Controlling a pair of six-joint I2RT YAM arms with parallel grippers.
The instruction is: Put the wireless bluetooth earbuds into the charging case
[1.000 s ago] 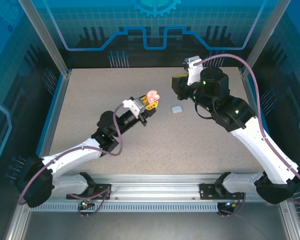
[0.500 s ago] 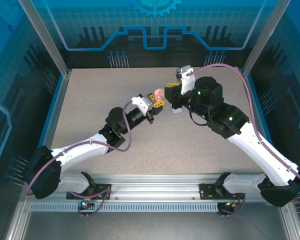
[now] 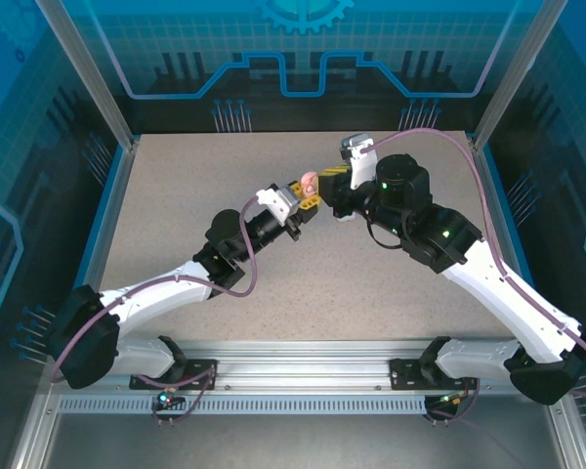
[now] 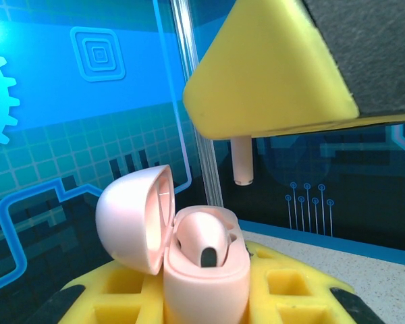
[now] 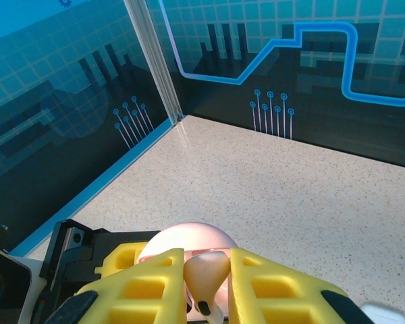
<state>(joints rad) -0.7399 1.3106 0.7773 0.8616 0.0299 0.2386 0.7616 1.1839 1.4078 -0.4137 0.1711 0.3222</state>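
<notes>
Above the table, in mid-air, tip to tip with the right gripper: the left gripper, clamped on the pink case. Held upright, mouth up, lid tipped back to one side. Seated inside, filling one socket: an earbud. Pinched between the right jaws: a second earbud, long axis vertical, stem pointing straight down, just above the case mouth and slightly off to the side away from the lid, not touching.

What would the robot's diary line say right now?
left jaws: shut on open pink case | right jaws: shut on pinkish earbud above case | seated earbud inside
</notes>
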